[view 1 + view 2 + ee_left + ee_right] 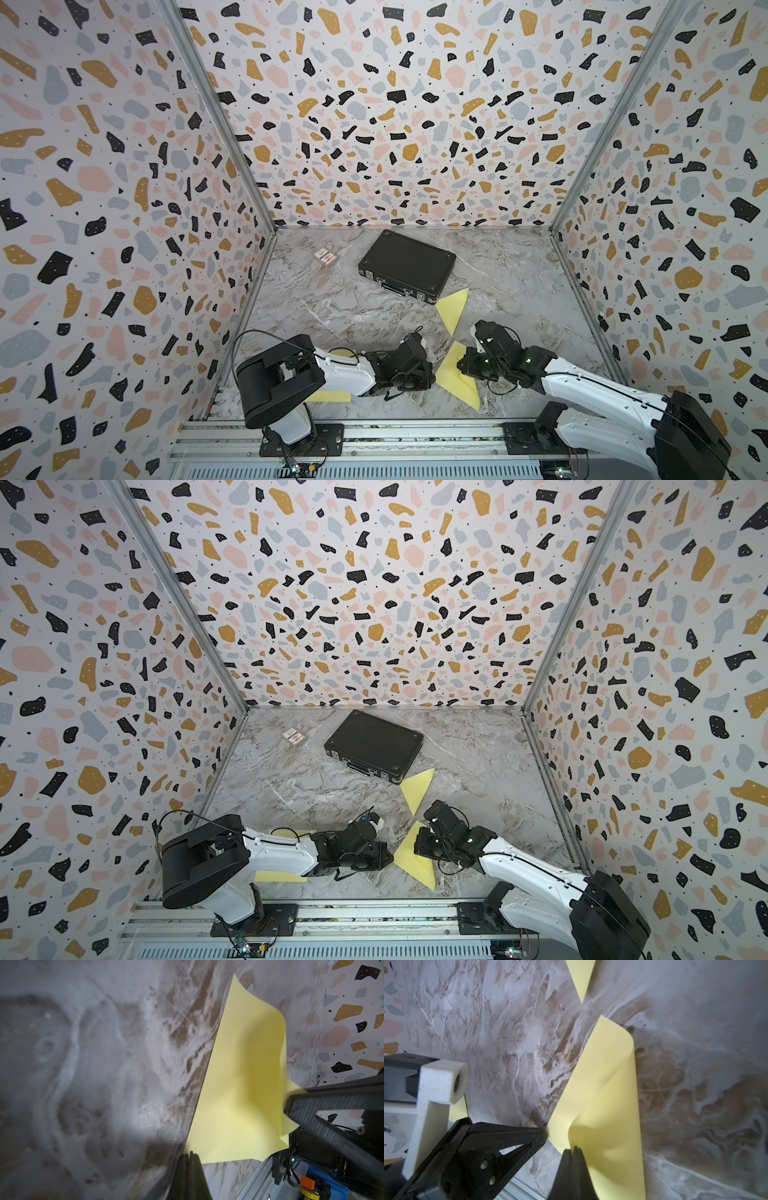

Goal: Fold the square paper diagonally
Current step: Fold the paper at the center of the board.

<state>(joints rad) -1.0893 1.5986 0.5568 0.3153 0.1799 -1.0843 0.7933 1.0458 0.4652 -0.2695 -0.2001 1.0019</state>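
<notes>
The square paper [455, 388] is lying on the marble table [332, 299], on the near side of the black case [407, 266]. It is well clear of the case and toward the rail the arms are standing on, and both arms are closing in on it from either side. The right hand [575, 1150] is clamping its jaws on one part of the sheet and holding that part up off the table, so the paper is curling over in a soft roll instead of lying flat. I take this to be the flap that is meant to travel across to the opposite corner. The left hand [189, 1155] is showing its jaws pressed together too, with the tips sitting right at the sheet's edge. I cannot tell whether they are nipping the paper or only pressing it down, but either way they seem to be anchoring it against sliding. No crease is showing yet, so the fold looks to be in its early half. Between this sheet and the case a yellow triangle [454, 309] is lying flat, seemingly a finished fold, just beside the case's near corner. Another yellow sheet [332, 397] is peeking out from under the left arm, farther from the case.
</notes>
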